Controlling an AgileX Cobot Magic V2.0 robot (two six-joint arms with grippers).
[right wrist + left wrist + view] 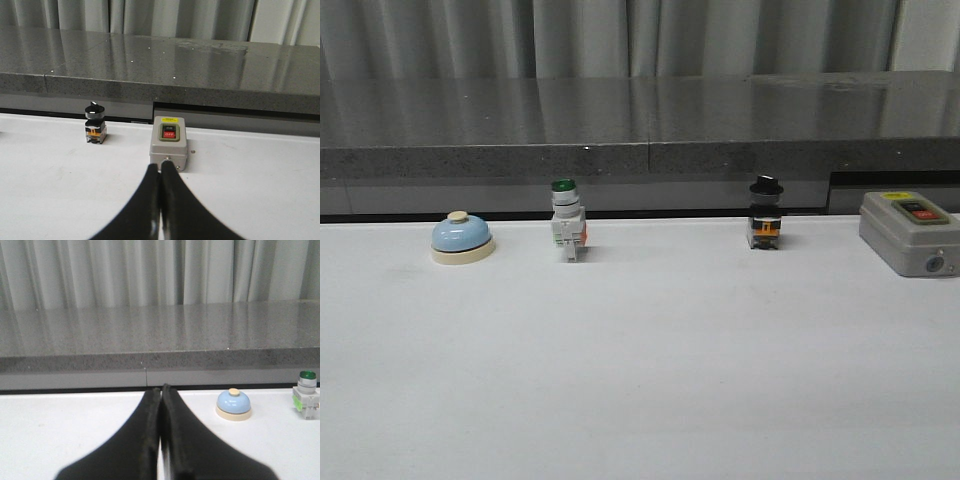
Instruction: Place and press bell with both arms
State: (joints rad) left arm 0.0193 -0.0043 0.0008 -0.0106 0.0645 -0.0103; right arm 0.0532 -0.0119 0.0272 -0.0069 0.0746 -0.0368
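The light-blue bell (461,238) with a cream base and button stands upright on the white table at the far left, near the back edge. In the left wrist view the bell (233,404) sits ahead and off to one side of my left gripper (160,389), whose black fingers are pressed together with nothing between them. My right gripper (160,167) is shut too and empty, its tips pointing at the grey switch box (170,141). Neither arm shows in the front view.
A green-capped white push-button switch (567,221) stands right of the bell, a black-capped switch (765,214) farther right, and the grey on/off switch box (910,232) at the far right. A dark grey ledge (640,150) runs behind the table.
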